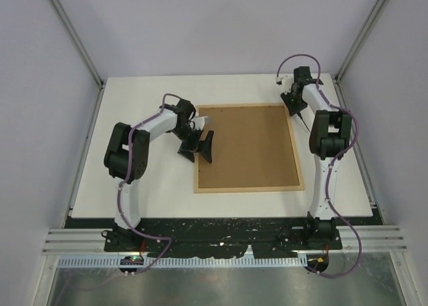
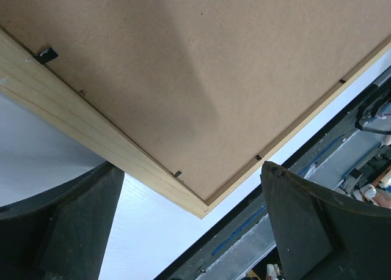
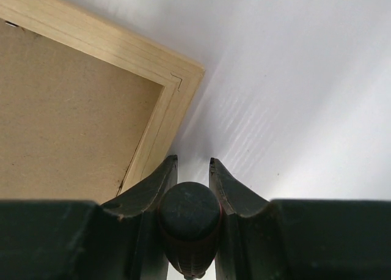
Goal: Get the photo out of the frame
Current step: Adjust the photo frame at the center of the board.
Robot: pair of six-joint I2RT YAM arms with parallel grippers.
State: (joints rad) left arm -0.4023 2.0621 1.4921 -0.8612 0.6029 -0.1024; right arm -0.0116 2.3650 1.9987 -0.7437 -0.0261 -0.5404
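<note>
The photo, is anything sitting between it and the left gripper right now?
Yes. The frame lies face down, so its brown backing board, with small black tabs along the edge, hides the photo entirely. The open left gripper hovers over that board's left edge.

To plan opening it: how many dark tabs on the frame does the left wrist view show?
4: one tab at upper left, one near the bottom corner, two along the right edge; more may lie outside view.

The frame (image 3: 110,47) is pale wood, its back matt brown fibreboard. Beyond the matt black fingers (image 3: 156,185), the white tabletop (image 3: 293,78) looks smooth.
</note>
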